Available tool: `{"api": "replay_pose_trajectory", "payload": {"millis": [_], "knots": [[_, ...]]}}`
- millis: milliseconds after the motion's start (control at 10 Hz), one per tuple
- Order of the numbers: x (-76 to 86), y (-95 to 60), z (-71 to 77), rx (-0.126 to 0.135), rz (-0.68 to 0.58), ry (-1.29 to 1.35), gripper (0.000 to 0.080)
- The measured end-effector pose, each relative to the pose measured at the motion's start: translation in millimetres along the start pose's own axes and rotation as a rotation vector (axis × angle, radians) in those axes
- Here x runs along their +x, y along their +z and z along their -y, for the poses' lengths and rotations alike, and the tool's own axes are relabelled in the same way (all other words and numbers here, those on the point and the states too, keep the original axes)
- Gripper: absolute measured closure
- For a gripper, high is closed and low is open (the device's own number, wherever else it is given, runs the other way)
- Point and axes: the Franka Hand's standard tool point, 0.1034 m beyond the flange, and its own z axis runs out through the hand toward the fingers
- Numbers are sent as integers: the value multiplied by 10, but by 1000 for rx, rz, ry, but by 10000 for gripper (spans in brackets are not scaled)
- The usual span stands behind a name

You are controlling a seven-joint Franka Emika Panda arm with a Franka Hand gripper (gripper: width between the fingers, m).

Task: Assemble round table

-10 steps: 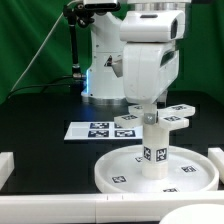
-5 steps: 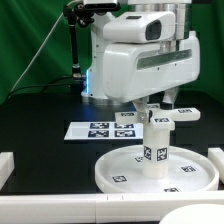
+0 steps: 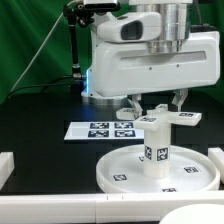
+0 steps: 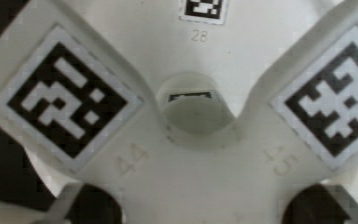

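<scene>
The large round rimmed disc (image 3: 110, 172) lies at the table's front. The short cylindrical leg (image 3: 157, 150) stands upright in its middle. The cross-shaped piece (image 3: 185, 116) sits level on top of the leg. My gripper (image 3: 155, 106) hangs straight over it, one finger on each side of the piece, shut on it. In the wrist view the cross-shaped piece (image 4: 194, 60) fills the picture, with tagged arms and the leg's round end showing in the notch between two of them. It spans the whole gap between my dark fingertips (image 4: 73, 205), and the gripper (image 4: 197, 210) is closed on it.
The marker board (image 3: 100, 130) lies flat behind the disc toward the exterior view's left. White rails stand at the front left (image 3: 5, 165) and front right (image 3: 216, 160). The arm's base (image 3: 100, 80) rises behind, against a green backdrop.
My hand has turned about its vertical axis over the leg, now seen broadside. The cross-shaped piece's arms have swung round with it. The leg and disc have stayed in place.
</scene>
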Motion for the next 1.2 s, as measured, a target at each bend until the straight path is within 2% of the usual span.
{"api": "replay_pose_trajectory", "payload": {"millis": [500,900,1200], "knots": [[-8,3,41,30,-2,573,357],[-7,6,41,38,2,823,357],[-18,6,42,71,-5,1192,357]]}}
